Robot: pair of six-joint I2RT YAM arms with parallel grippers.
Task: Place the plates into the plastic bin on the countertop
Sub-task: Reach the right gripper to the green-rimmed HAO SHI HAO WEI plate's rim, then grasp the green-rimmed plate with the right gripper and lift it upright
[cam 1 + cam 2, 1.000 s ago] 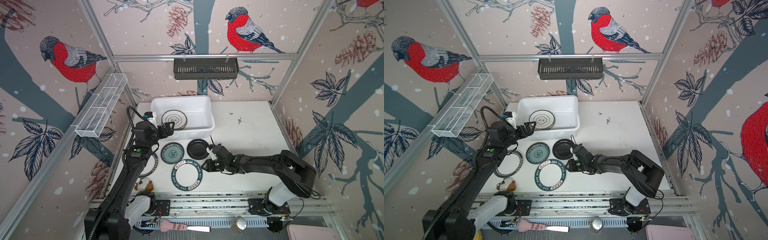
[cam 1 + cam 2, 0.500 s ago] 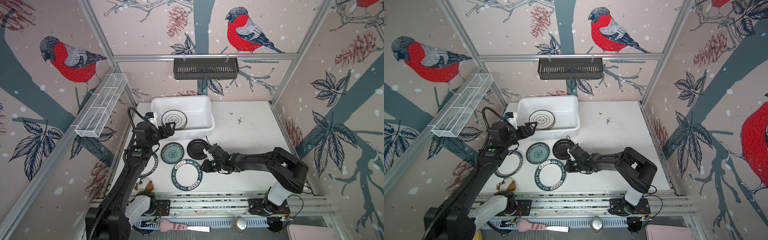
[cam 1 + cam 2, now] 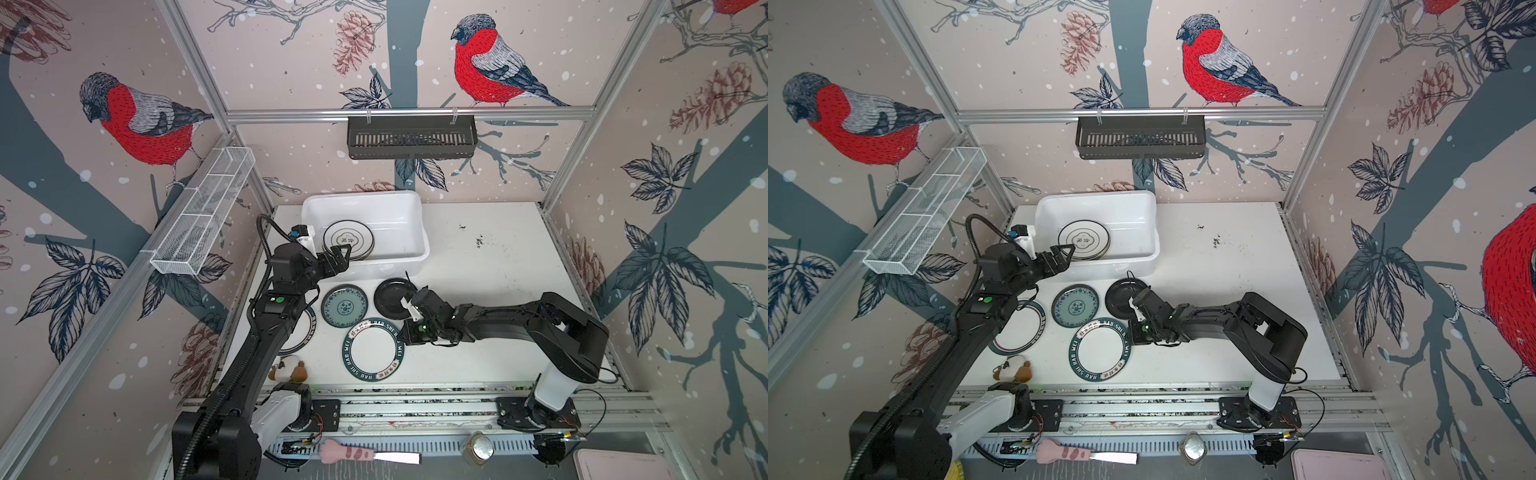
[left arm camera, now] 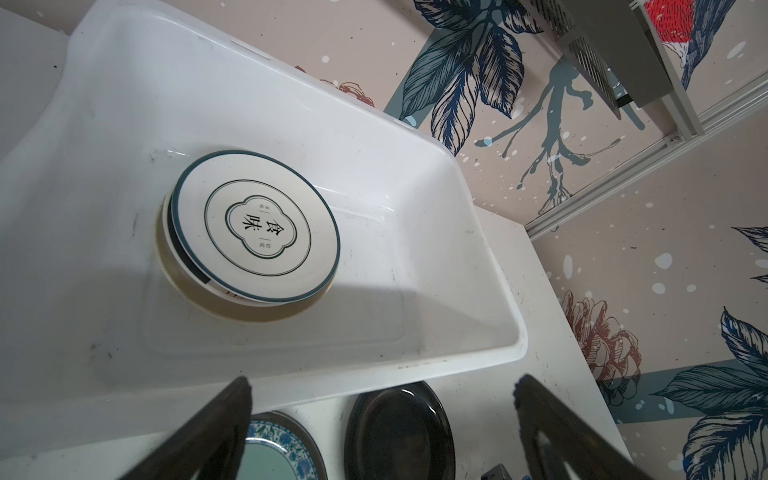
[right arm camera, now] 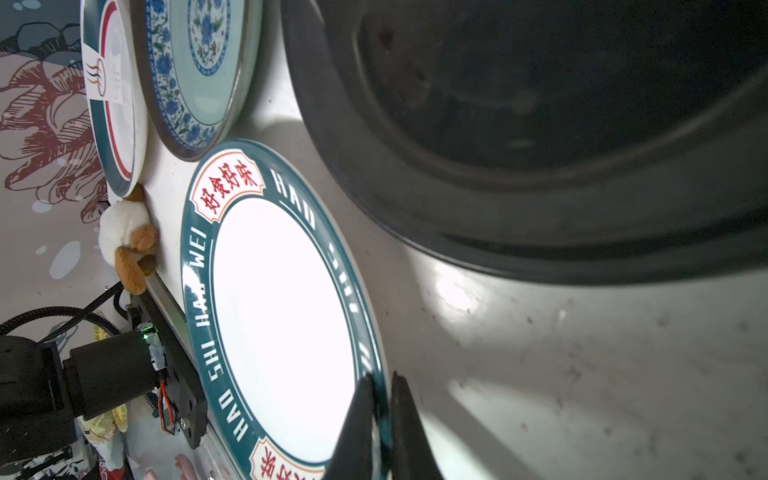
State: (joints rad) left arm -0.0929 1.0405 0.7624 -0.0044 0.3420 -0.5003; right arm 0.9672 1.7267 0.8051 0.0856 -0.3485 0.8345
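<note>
So, you're roughly midway by my reckoning. Nearest you, low in both top views, the lettered-rim plate (image 3: pixel 373 349) lies flat on the countertop (image 3: pixel 490 270). The right gripper (image 5: pixel 382 376) has its jaws pressed onto that plate's rim on the right of the frame, so it looks gripped but not yet lifted. Just above it in the frame sit the teal patterned plate (image 3: pixel 344 305) and the black plate (image 3: pixel 390 297). A banded white plate (image 3: pixel 311 332) lies to their left, half hidden under the left arm. Farther back, the left gripper (image 3: pixel 340 252) hangs spread wide and empty over the near wall of the plastic bin (image 3: pixel 422 232). Inside it a stack of plates (image 3: pixel 348 240) already rests, at least three deep. Four plates remain outside.
</note>
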